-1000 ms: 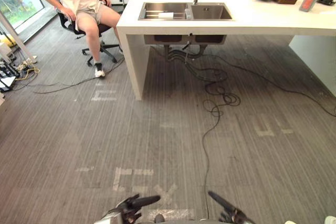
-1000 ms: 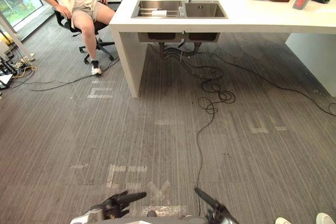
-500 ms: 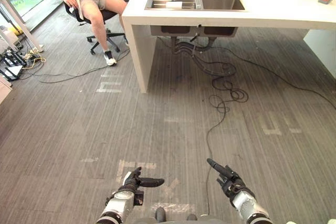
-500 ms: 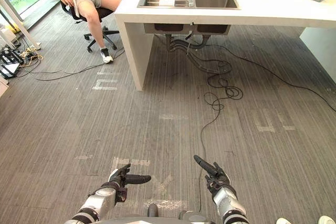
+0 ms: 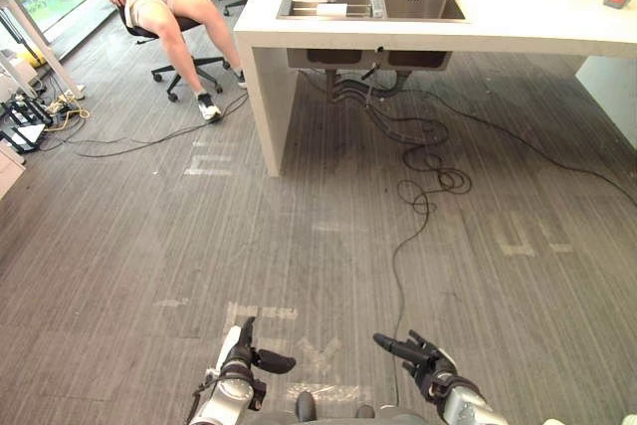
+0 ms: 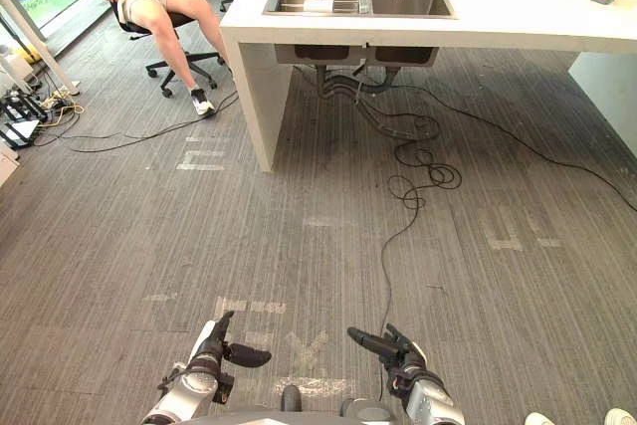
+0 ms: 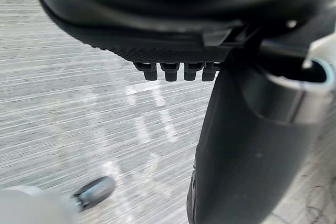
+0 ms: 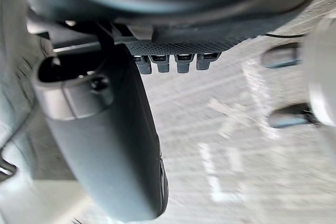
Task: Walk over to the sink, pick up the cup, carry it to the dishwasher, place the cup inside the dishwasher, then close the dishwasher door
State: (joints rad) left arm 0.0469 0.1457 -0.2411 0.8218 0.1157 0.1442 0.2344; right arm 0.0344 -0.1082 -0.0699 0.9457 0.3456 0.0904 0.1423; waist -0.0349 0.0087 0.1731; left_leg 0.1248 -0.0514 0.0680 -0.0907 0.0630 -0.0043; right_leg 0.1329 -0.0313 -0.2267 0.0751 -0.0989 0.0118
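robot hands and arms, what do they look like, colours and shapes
The left robot hand and right robot hand are dark, near black, with slim fingers and a thicker, rounded thumb. The left arm and right arm behind them are silver-grey metal cylinders. The wrist views show finely textured palm edges.

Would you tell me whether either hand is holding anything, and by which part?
Nothing is held: the left hand and right hand are both open above the floor.
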